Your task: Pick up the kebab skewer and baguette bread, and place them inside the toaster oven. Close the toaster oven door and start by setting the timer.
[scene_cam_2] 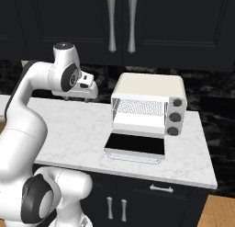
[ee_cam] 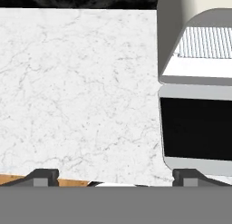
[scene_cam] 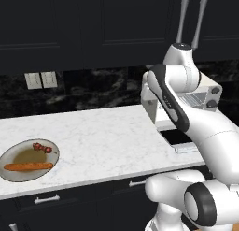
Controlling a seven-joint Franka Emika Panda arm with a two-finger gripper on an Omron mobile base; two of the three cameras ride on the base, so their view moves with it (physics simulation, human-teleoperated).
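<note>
My gripper (ee_cam: 115,175) jaws fully spread, holding nothing, above bare marble counter (scene_cam: 102,141), toaster oven (scene_cam_2: 149,104) at 3 o'clock of hand, toaster oven door (scene_cam_2: 136,145) dropped flat open, kebab skewer (scene_cam: 43,147) and baguette bread (scene_cam: 28,166) on plate (scene_cam: 9,175) far at 9 o'clock, I read no lettering.

Cream toaster oven (scene_cam_2: 149,104), right of the tool (ee_cam: 115,175); its dark glass door (scene_cam_2: 136,144) lies open, flat. Kebab skewer (scene_cam: 42,147) and baguette (scene_cam: 28,166) lie side by side, far left.
</note>
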